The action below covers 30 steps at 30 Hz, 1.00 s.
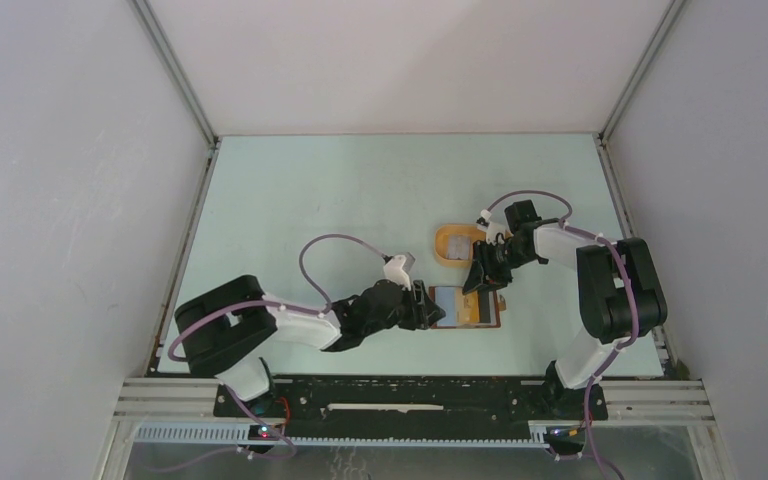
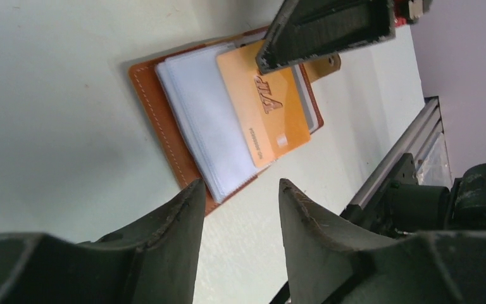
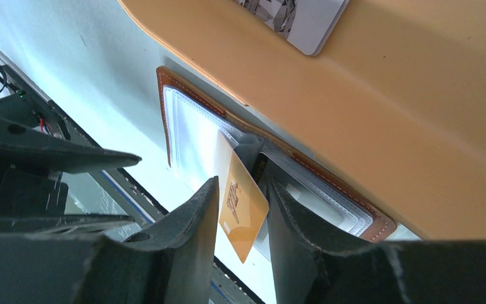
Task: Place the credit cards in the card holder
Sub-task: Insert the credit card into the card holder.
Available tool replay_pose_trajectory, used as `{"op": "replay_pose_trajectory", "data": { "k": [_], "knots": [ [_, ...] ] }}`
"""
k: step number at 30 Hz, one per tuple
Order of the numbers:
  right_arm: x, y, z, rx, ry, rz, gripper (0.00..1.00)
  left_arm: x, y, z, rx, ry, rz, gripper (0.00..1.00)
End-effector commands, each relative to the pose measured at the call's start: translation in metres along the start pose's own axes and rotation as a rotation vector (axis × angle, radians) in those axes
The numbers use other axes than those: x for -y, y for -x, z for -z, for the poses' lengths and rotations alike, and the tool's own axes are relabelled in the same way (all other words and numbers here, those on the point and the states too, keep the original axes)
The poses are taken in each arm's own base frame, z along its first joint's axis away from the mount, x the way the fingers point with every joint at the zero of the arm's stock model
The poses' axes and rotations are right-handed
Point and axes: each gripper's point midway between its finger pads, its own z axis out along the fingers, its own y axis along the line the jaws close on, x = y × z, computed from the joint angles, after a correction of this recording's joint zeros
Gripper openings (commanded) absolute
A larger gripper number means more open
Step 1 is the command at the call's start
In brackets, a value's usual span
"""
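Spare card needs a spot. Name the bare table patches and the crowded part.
Bare: the table from the orange tray to the back wall, and the left half beyond the left arm. Crowded: right of centre, where card holder, tray, left gripper and right gripper meet.

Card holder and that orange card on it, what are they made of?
The card holder looks like matte reddish-brown leather, judging by the pale stitching along its edge. Its inner sleeves seem clear, slightly milky plastic. The orange card is probably smooth stiff plastic: thin, flat, with printed VIP lettering.
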Motion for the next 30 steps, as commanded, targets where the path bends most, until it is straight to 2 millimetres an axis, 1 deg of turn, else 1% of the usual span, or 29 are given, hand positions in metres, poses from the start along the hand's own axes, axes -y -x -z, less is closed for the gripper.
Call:
{"op": "replay_pose_trajectory", "data": {
  "k": [1,4,8,10,13,20,23,26,30],
  "knots": [
    [0.0,0.004,0.003,0.01,-0.017,0.025,0.42,0.028,0.011,0.003,0.042,-0.014,-0.067,0.52],
    [0.001,0.005,0.003,0.011,-0.017,0.021,0.42,0.056,0.012,-0.003,0.047,-0.061,-0.076,0.52],
    [0.001,0.005,0.003,0.014,-0.015,0.019,0.42,0.091,0.012,-0.019,0.038,-0.119,-0.085,0.52],
    [0.001,0.006,0.003,0.014,-0.014,0.02,0.42,0.104,0.011,-0.028,0.028,-0.139,-0.091,0.52],
    [0.001,0.006,0.004,0.015,-0.014,0.019,0.42,0.118,0.013,-0.043,0.016,-0.153,-0.096,0.52],
    [0.001,0.006,0.004,0.014,-0.009,0.014,0.42,0.129,0.003,-0.066,-0.039,-0.169,-0.1,0.51],
    [0.001,0.006,0.005,0.015,-0.009,0.014,0.42,0.13,-0.004,-0.075,-0.068,-0.169,-0.104,0.51],
    [0.001,0.006,0.005,0.015,-0.009,0.014,0.42,0.127,-0.008,-0.084,-0.09,-0.144,-0.117,0.51],
    [0.001,0.006,0.005,0.015,-0.011,0.016,0.42,0.116,-0.012,-0.091,-0.105,-0.08,-0.127,0.51]
  ]
}}
